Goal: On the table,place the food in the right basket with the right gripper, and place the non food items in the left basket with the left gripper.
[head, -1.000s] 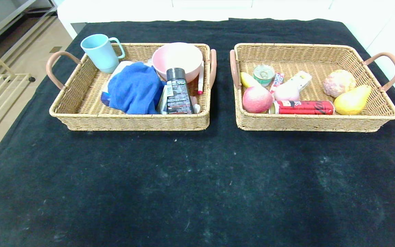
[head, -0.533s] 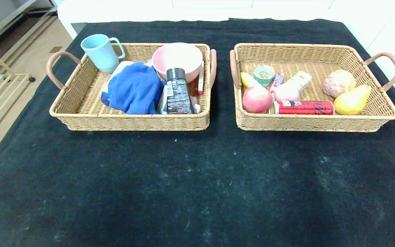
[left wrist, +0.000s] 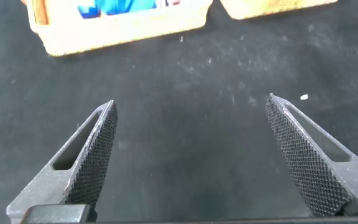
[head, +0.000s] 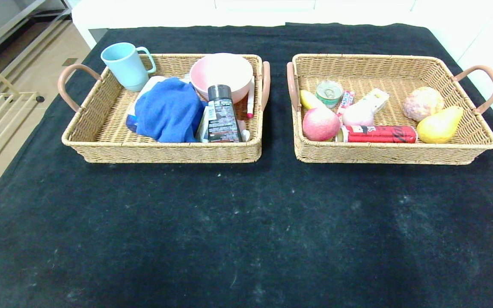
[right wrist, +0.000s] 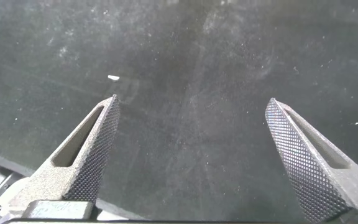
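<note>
Two woven straw baskets sit side by side on the worktop (head: 246,222), which is covered with a black cloth. The left basket (head: 101,132) holds a light blue mug (head: 124,64), a pink bowl (head: 221,75), a crumpled blue cloth (head: 167,111), a black bottle (head: 222,115) and a thin pink pen (head: 250,100) leaning by the wall. The right basket (head: 400,152) holds a red apple (head: 320,124), a red can lying down (head: 379,134), a yellow pear (head: 439,125), a small green tin (head: 328,92), a pale bumpy bun (head: 423,103) and a white packet (head: 364,109). Bare cloth fills the space in front of the baskets. The left tool (left wrist: 191,109) hangs over the dark cloth near the left basket, spread wide with nothing in it. The right tool (right wrist: 193,106) hangs over bare cloth too, spread wide and holding nothing.
</note>
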Motion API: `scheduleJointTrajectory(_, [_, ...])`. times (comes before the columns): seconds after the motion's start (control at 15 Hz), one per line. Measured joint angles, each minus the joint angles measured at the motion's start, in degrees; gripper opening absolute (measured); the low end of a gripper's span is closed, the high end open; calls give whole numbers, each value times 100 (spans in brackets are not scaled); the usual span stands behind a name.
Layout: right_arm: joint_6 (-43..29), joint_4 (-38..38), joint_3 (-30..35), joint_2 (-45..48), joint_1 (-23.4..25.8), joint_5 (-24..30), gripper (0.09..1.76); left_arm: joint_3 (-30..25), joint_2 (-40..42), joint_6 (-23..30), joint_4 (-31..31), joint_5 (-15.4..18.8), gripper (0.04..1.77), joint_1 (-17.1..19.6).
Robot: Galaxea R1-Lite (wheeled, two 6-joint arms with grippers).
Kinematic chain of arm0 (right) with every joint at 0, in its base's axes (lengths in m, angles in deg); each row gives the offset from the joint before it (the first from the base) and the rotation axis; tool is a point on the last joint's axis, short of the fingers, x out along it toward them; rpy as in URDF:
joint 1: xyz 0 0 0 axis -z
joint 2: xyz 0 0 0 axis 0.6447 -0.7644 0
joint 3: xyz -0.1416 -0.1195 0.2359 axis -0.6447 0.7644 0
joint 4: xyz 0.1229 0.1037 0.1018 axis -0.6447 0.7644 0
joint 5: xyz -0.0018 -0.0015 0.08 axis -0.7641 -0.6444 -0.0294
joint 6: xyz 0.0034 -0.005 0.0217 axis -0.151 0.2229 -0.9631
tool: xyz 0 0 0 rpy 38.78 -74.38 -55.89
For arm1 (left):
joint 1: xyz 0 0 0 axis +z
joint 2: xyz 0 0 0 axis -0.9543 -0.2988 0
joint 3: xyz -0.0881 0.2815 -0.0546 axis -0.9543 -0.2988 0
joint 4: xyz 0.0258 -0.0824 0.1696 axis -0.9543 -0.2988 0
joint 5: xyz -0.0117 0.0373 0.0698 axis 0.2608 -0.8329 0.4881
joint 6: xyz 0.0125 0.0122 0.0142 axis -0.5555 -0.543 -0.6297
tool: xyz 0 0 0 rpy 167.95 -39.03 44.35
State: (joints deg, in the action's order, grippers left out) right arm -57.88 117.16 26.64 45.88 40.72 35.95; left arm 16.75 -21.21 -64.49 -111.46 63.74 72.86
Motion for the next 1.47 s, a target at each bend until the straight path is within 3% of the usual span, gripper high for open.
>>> scheduleJointTrajectory(0.2, [0,-894,219,311,-35,0,171,-909,397,29,1167,-41,172,-24])
scheduleJointTrajectory(0.4, [0,-2046,708,518,-46,-276,171,-1593,662,38,1858,-118,172,-27])
scheduleJointTrajectory(0.67, [506,-3333,1634,590,-46,-673,171,-2276,766,-1,2608,-603,172,-24])
scheduleJointTrajectory(0.93, [897,-3891,2761,597,-39,-1373,171,-3082,667,-312,3118,-1292,172,-24])
scheduleJointTrajectory(1.13, [891,-3992,3299,600,-46,-1676,171,-3547,614,-502,3143,-1367,172,-24])
scheduleJointTrajectory(1.47, [856,-3529,3412,597,-50,-1833,171,-4145,634,-640,3138,-1425,172,-24])
